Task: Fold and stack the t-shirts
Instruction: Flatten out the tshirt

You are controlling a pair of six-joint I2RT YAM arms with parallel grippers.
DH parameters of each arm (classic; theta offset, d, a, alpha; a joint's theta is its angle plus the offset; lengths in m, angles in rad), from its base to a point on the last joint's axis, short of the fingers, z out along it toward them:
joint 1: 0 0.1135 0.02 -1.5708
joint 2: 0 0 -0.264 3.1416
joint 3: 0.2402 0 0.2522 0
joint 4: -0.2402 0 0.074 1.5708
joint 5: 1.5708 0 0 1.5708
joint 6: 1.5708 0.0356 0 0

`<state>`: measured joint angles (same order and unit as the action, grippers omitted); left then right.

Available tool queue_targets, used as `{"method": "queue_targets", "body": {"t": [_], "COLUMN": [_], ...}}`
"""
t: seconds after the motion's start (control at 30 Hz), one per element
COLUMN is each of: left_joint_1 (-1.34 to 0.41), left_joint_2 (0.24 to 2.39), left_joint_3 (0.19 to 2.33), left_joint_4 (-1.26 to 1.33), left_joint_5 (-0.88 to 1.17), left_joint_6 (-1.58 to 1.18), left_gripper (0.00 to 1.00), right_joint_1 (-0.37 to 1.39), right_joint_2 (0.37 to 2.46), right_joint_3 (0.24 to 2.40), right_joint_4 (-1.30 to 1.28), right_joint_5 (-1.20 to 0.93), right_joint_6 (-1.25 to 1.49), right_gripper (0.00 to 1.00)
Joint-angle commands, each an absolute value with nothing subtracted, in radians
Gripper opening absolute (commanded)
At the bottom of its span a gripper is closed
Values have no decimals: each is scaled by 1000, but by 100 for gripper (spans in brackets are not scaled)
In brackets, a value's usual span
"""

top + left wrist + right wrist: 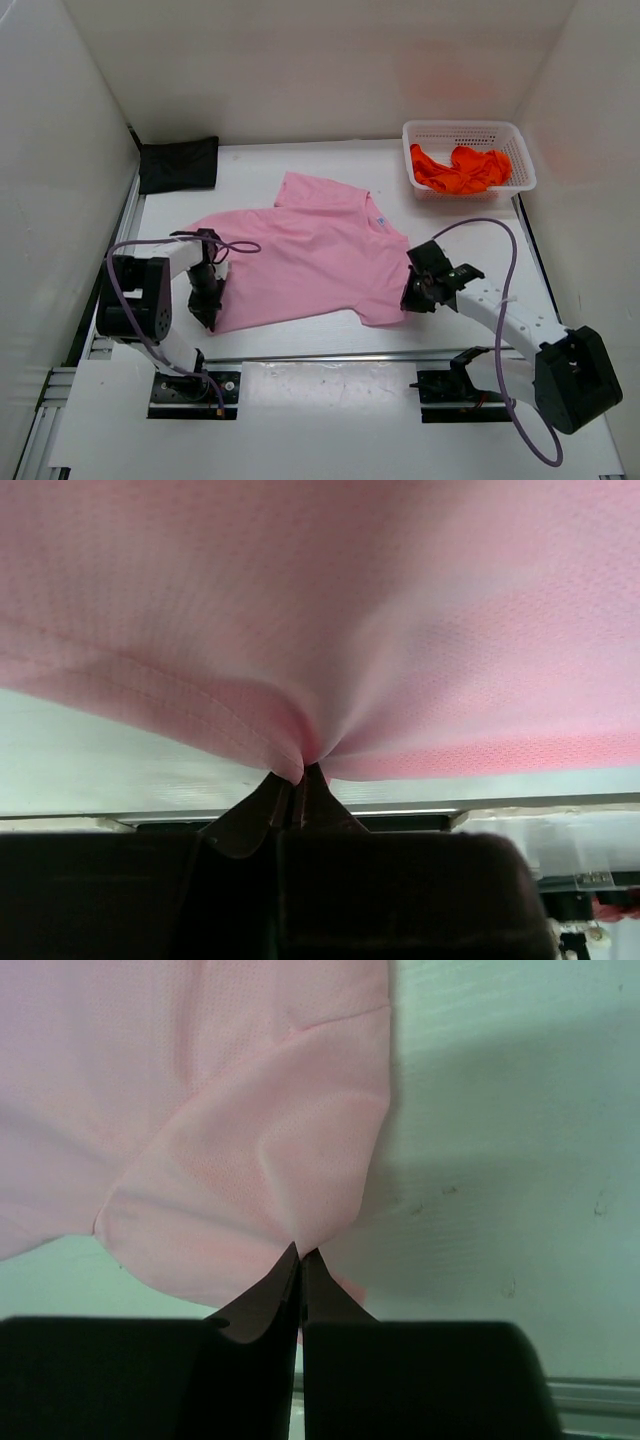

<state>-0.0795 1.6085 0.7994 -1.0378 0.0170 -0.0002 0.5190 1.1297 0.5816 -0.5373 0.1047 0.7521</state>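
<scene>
We reckon the pink t-shirt (310, 250) is light and floppy, so edges are the best hold: left gripper (298, 780) pinches its hem, right gripper (300, 1257) clamps its sleeve.

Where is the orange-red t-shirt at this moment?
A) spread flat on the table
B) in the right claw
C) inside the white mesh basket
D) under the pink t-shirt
C: the orange-red t-shirt lies crumpled inside the white mesh basket at the far right corner.

The pink t-shirt (310, 260) is matt fine-knit cloth; the basket (470, 128) is white perforated plastic.
</scene>
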Motion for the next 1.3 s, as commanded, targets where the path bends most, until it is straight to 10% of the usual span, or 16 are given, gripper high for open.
{"method": "queue_targets", "body": {"t": [0.0, 0.37, 0.73, 0.87, 1.27], "left_joint_1": [-69, -58, -21, -67, -104], "left_joint_2": [1520, 1357, 1907, 1630, 1384], "left_joint_3": [798, 834, 2412, 1960, 1331], "left_joint_4": [-1040, -1160, -1253, -909, -1025], "left_joint_5": [-29, -177, -95, -173, -124], "left_joint_6": [0, 0, 0, 0, 0], "left_gripper": [10, 10, 10, 10, 10], "right_joint_1": [547, 720, 336, 314, 501], "right_joint_2": [1063, 882, 1601, 1439, 932], "right_joint_3": [586, 503, 2057, 1860, 962], "right_joint_4": [-674, -752, -933, -684, -620], "right_joint_5": [115, 176, 198, 209, 227], "right_joint_6": [759, 965, 495, 514, 704], "right_gripper": [0, 0, 0, 0, 0]}}
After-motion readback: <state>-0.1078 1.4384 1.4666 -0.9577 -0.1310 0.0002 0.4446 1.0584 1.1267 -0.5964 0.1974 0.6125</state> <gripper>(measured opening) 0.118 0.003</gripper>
